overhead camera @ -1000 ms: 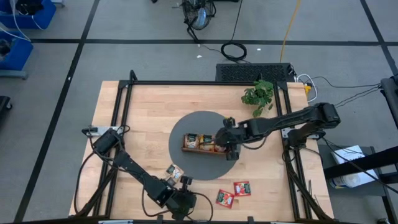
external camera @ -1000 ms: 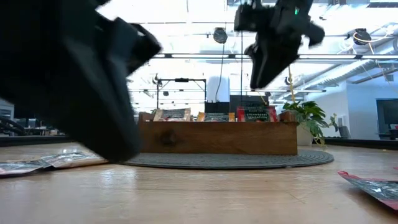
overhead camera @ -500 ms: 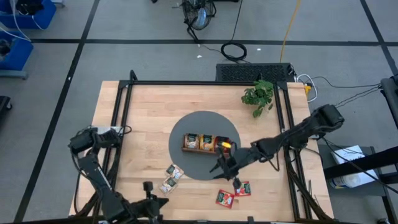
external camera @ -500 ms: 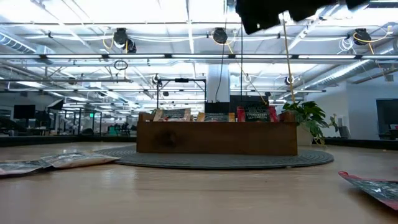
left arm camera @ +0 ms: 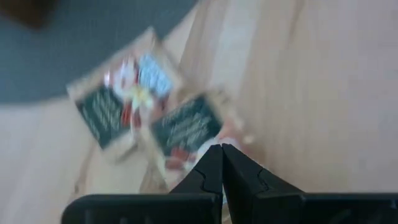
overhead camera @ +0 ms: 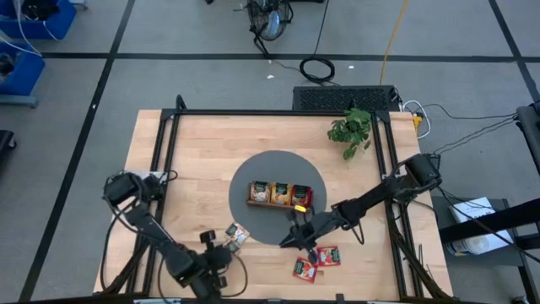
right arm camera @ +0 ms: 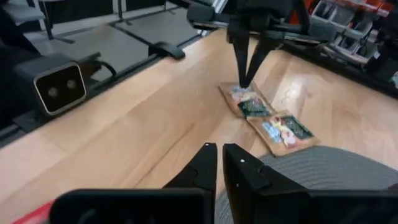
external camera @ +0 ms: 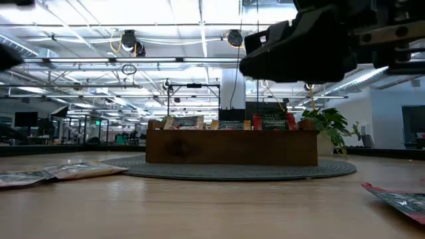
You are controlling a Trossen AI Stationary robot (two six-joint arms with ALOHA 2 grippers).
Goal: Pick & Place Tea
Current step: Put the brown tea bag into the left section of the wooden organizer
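Tan sachets (overhead camera: 234, 238) lie loose on the counter (overhead camera: 202, 169); left gripper (overhead camera: 213, 250) hovers closed-fingered, empty, right gripper (overhead camera: 291, 239) likewise, likely pre-grasp.

A: What do the arms look like?
B: Both are black, slim jointed links, with black cables looping beside the left arm (overhead camera: 152, 232) at lower left.
A: And the tools?
B: The left tool (left arm camera: 222, 163) and right tool (right arm camera: 219, 158) end in dark, tapered, wedge-shaped fingers.
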